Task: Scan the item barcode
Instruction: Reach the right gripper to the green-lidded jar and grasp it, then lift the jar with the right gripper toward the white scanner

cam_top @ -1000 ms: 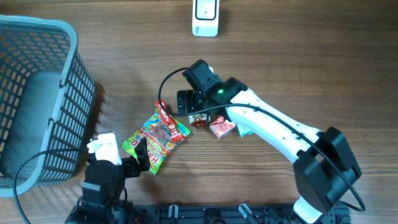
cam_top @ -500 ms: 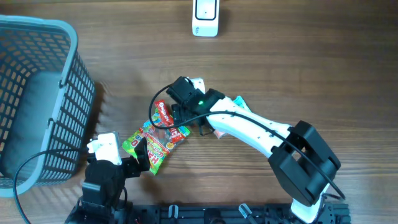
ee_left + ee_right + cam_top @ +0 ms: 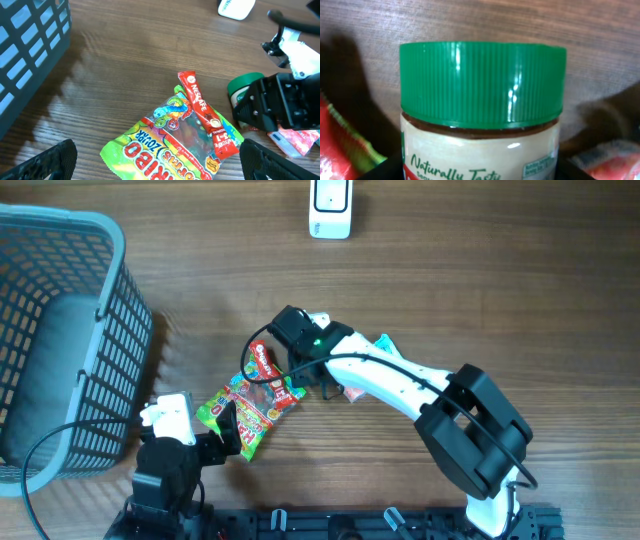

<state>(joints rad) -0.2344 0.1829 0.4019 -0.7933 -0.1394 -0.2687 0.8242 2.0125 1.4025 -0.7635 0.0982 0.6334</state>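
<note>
so the right pincer (image 3: 290, 366) sits right over a jar (image 3: 482, 112) with a green ribbed lid (image 3: 482, 82). in its wrist view the jar fills about half the frame's width, dead centre. that centring makes sense to me, since you want the pads landing on the body either side and not on the lid. i can't tell from any view whether the jaws are squeezing it or just bracketing it. the fingers are out of frame, and from overhead the arm covers the jar completely. wood grain shows behind the jar, so my guess is it's lying on its side on the tabletop (image 3: 480, 270), but i wouldn't swear to it.

just off that pincer's left side a red coffee stick (image 3: 205, 117) lies across a candy bag (image 3: 150, 145), very close to the jar's lid end. behind the pincer, under the arm, there's a pink packet (image 3: 352, 388). it's a crowded spot, so a sloppy grab could drag the stick along.

the left pincer (image 3: 159, 162) is spread wide and holding nothing, with the near end of the candy bag down on the table ahead of its fingers (image 3: 50, 160). it reads like it's just waiting out of the way.

the scanner (image 3: 330, 208) sits well ahead of the right pincer at the far edge. the jar is nowhere near it, so i'd call this the pick-up step, with the scan not done yet. the label will need turning toward it. the basket (image 3: 60, 330) is out past the left pincer, probably for finished stuff.
</note>
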